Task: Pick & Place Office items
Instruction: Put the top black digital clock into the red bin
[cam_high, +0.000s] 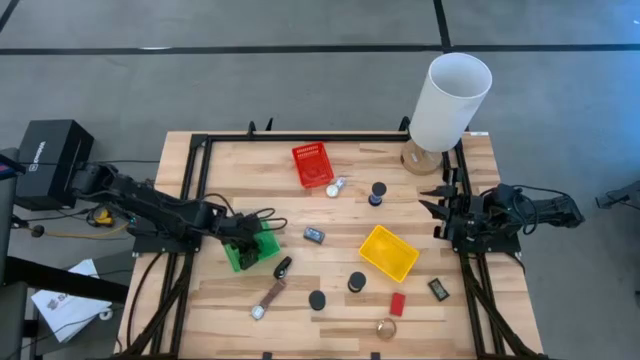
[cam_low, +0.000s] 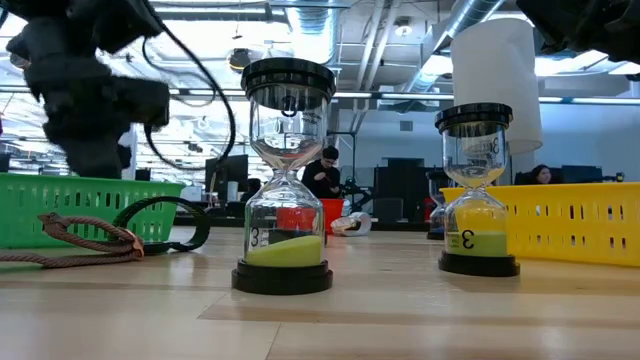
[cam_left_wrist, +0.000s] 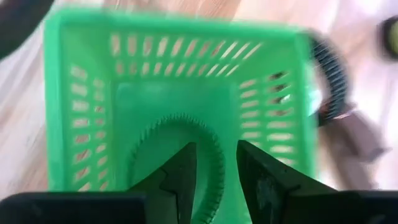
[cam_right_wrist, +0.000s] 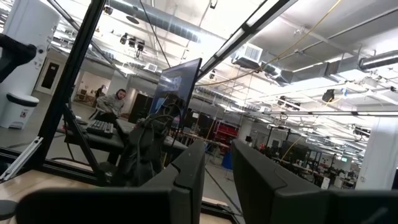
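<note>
Currently the left gripper (cam_high: 247, 240) hangs directly over the green slotted plastic basket (cam_high: 268, 250) near the left edge of the pale wooden desk (cam_high: 230, 170). In the left wrist view its jaws stand a little apart with nothing between them, and a green toothed ring (cam_left_wrist: 214, 155) is moulded into the basket floor just beneath them. I cannot tell whether any item lies in the green basket.

Many office items are still loose on the desk: a brown strap with a metal end (cam_high: 268, 298) and a black clip-like piece (cam_high: 284, 267) just in front of the green basket, three dark-capped sand timers (cam_high: 357, 282), (cam_high: 377, 191), a small red block (cam_high: 397, 303), a gold round piece (cam_high: 386, 327) and a small dark rectangular item (cam_high: 438, 289). A red plastic basket (cam_high: 312, 165) sits toward the far side, a yellow plastic basket (cam_high: 389, 252) right of centre.

The right gripper (cam_high: 437, 200) waits at the right edge of the desk, lifted and pointing away into the room; its jaws are slightly parted and empty.

Next, the left arm would need to rise clear of the basket rim, then travel to one of the near items, probably the clip or strap, with the jaws opened wide enough to straddle it.
</note>
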